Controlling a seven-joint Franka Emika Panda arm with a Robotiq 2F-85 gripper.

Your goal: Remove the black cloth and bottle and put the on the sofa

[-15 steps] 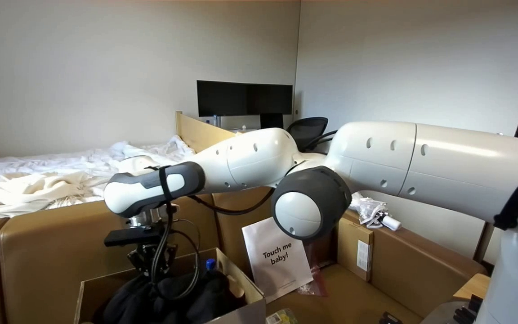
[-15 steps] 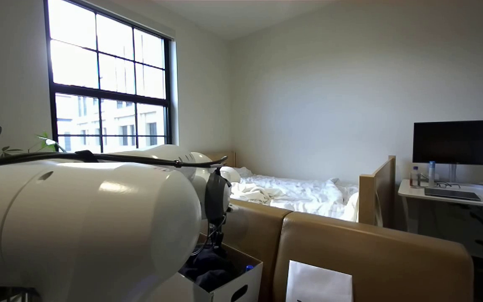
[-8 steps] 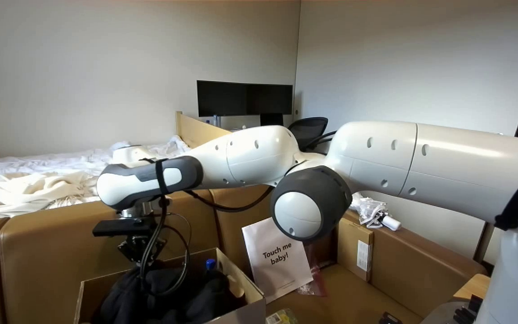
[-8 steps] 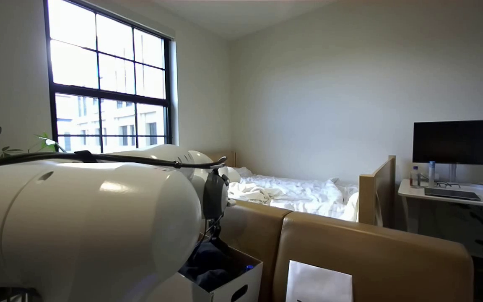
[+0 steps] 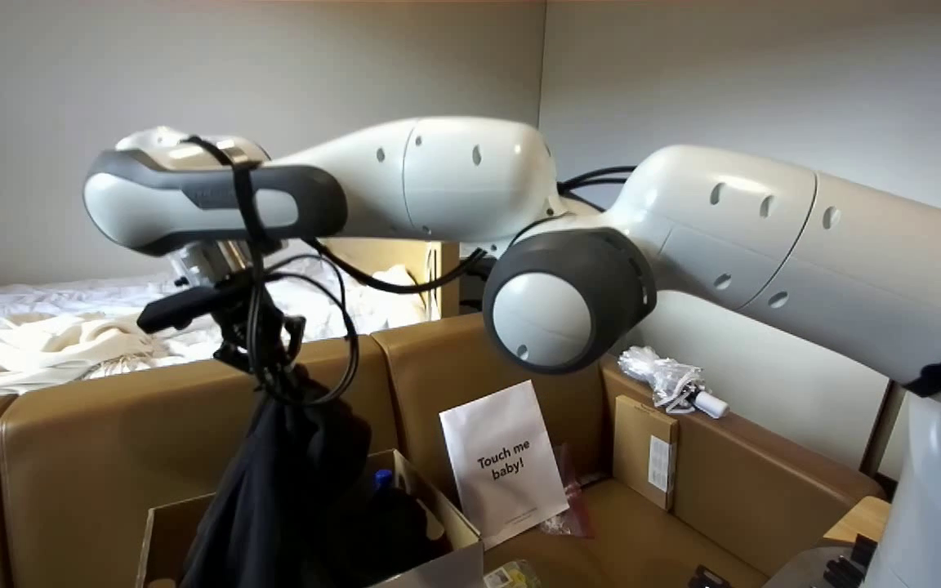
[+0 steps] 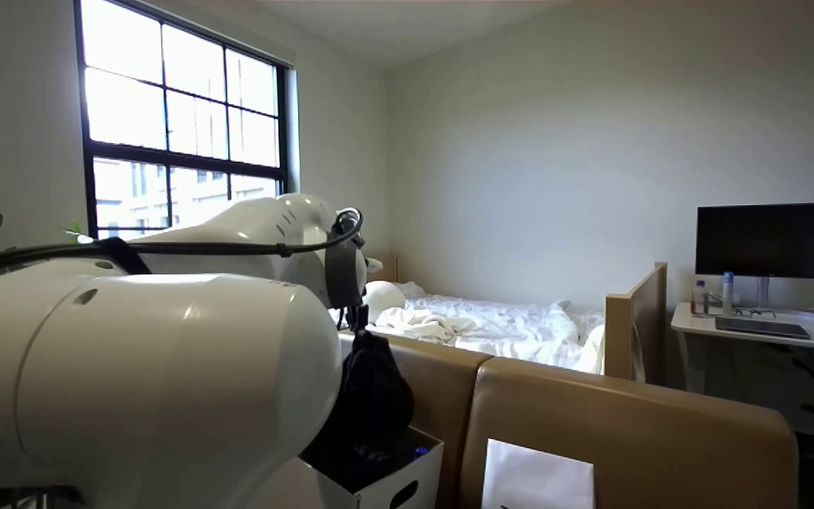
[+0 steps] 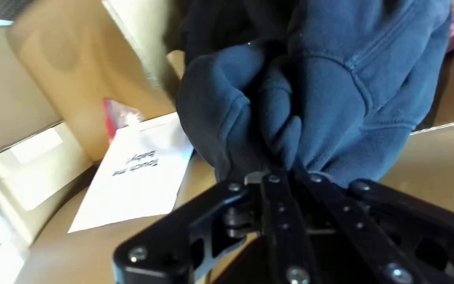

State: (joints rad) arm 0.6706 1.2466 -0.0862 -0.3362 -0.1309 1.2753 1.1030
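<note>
My gripper [image 7: 288,176] was clamped on the black cloth [image 5: 278,490], its fingers pressed together with a bunch of fabric pinched at the tips; in the wrist view the folds looked dark blue. From my grip the cloth hung down into the box [image 5: 448,568], its lower end out of sight.

I judged the step in hand to be lifting the cloth out of the box — under way but not done, since the lower part had not cleared the rim. The next move called for more height above the box, then a sideways carry to the seat of the sofa [image 5: 638,541] beside it, a lowering and a release. I reckoned a loose fold could snag on the rim or pull at the bottle [image 5: 383,479], whose blue cap showed inside the box near its far corner, on the side where the sign [image 5: 503,469] leaned; the bottle's body I could not make out. That was a second pick, not yet begun.

My arm [image 5: 470,180] stretched across to the box, its outer part roughly level and well above it, the wrist bent so that the gripper pointed downward — tilted rather than plumb, fingertips leaning toward the box's sign side. Behind the box, in both exterior views, rose the sofa's backrest, with the bed [image 6: 506,324] beyond it.
</note>
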